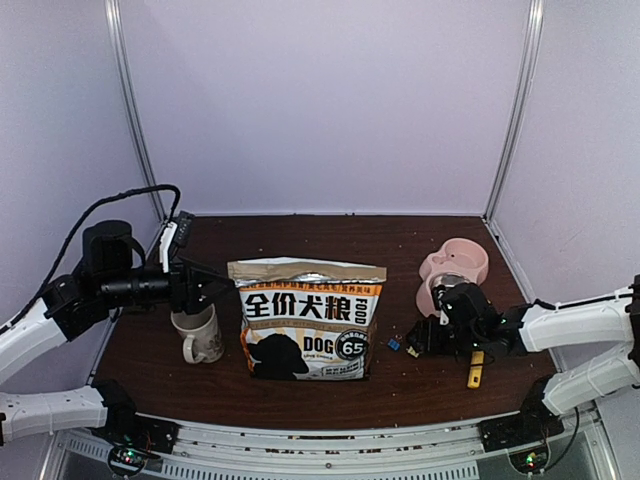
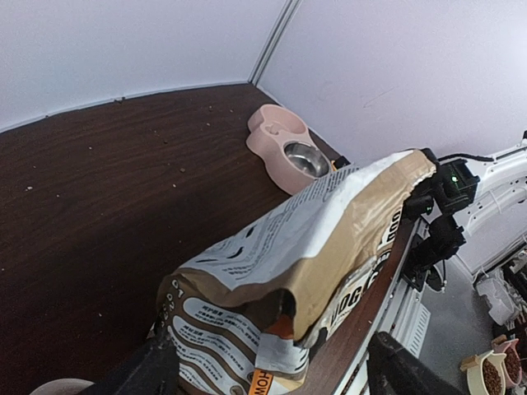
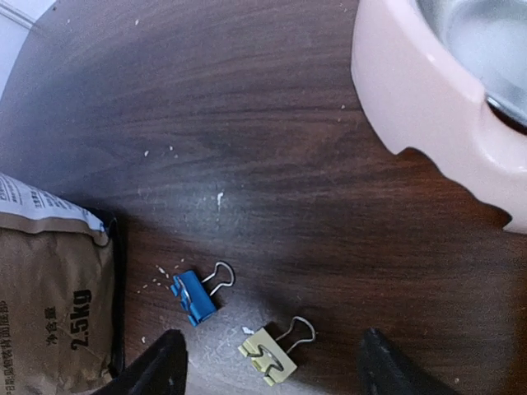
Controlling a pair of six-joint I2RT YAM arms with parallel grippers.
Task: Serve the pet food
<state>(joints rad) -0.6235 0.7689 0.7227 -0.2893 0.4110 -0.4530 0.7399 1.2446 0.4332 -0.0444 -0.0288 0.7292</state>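
Note:
The brown paper DOG FOOD bag [image 1: 305,320] stands upright mid-table, its top folded over; the pet food is hidden inside it. My left gripper [image 1: 207,284] is at the bag's upper left corner, open. In the left wrist view its dark fingers [image 2: 144,370] stand wide apart on either side of the bag's [image 2: 288,263] folded top, not pinching it. My right gripper [image 1: 420,340] hovers low, right of the bag, open. A yellowish binder clip [image 3: 268,355] lies on the table between its fingers [image 3: 156,366], a blue binder clip [image 3: 195,296] just beside it.
A pink pet bowl [image 1: 455,270] with a steel insert [image 2: 306,156] sits at the right rear. A white mug [image 1: 198,335] stands left of the bag. A yellow object [image 1: 476,371] lies near the right arm. Pale crumbs dot the table. Cups of brown pellets [image 2: 492,377] stand beyond the front edge.

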